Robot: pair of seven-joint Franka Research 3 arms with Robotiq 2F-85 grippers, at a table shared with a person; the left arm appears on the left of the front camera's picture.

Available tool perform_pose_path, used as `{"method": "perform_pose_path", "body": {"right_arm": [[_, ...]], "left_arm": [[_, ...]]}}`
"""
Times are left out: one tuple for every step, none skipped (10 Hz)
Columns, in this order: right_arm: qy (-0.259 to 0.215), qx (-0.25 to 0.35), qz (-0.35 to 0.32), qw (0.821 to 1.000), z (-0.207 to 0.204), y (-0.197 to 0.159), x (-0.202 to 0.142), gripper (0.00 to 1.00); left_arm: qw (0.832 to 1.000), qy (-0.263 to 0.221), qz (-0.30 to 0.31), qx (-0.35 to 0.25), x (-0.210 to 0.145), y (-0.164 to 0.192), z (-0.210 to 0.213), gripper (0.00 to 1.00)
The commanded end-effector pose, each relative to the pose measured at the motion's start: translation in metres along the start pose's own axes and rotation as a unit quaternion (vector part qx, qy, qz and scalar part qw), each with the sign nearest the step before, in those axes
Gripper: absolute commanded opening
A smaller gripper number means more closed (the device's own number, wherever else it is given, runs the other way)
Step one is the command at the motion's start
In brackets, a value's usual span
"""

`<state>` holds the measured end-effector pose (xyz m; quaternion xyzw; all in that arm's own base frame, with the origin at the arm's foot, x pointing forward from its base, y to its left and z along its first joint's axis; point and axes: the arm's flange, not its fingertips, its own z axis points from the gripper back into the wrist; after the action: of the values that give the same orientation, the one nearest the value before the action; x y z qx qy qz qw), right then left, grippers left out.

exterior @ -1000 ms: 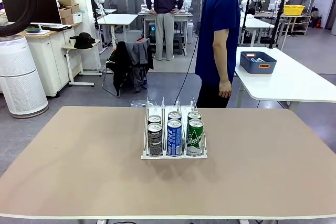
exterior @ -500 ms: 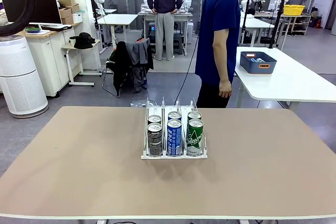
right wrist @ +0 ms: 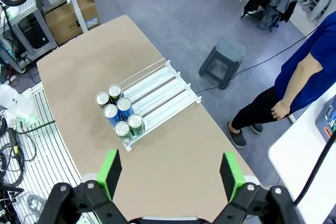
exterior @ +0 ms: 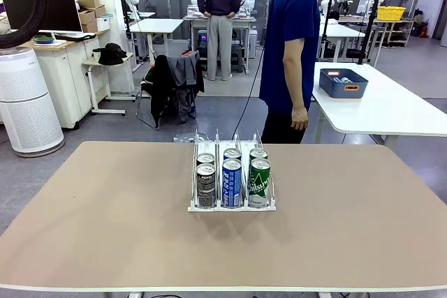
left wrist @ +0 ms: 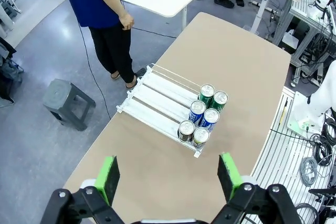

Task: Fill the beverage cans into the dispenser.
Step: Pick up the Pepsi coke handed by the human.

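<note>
Clear plastic dispenser (exterior: 230, 209) holds six cans (exterior: 232, 183), paired dark, blue, green; left pincer (left wrist: 169, 174), right pincer (right wrist: 170, 174) spread.

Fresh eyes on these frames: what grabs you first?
Six beverage cans stand two per lane at the robot-side end of the clear dispenser, mid-table. The left gripper and right gripper hang open and empty high above it. A person in a blue shirt stands at the far edge, arm down.
</note>
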<state>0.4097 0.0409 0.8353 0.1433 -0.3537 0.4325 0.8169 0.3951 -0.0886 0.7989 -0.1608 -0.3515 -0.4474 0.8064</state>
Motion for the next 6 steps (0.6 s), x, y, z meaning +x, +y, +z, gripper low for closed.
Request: {"method": "perform_pose_path", "body": {"right_arm": [[0.0, 0.001, -0.001, 1.0, 0.001, 0.0018, -0.0006, 1.0], [0.0, 0.001, -0.001, 1.0, 0.001, 0.0018, -0.0006, 1.0], [0.0, 0.001, -0.001, 1.0, 0.001, 0.0018, -0.0006, 1.0], [0.0, 0.0, 0.0, 1.0, 0.0, 0.0, 0.0, 1.0], [-0.004, -0.007, -0.008, 1.0, 0.0005, 0.0011, 0.0004, 1.0], [-0.006, -0.013, -0.015, 1.0, 0.0015, 0.0035, 0.001, 1.0]], "left_arm": [[1.0, -0.002, 0.008, 0.005, 0.0012, -0.0001, -0.0001, 1.0], [1.0, -0.002, 0.008, 0.005, 0.0012, -0.0001, -0.0001, 1.0], [1.0, -0.002, 0.008, 0.005, 0.0012, -0.0001, -0.0001, 1.0], [1.0, -0.002, 0.008, 0.005, 0.0012, -0.0001, -0.0001, 1.0], [1.0, 0.0, 0.0, 0.0, 0.0, 0.0, 0.0, 1.0], [1.0, -0.006, 0.011, 0.004, 0.0019, 0.0001, 0.0004, 1.0]]}}
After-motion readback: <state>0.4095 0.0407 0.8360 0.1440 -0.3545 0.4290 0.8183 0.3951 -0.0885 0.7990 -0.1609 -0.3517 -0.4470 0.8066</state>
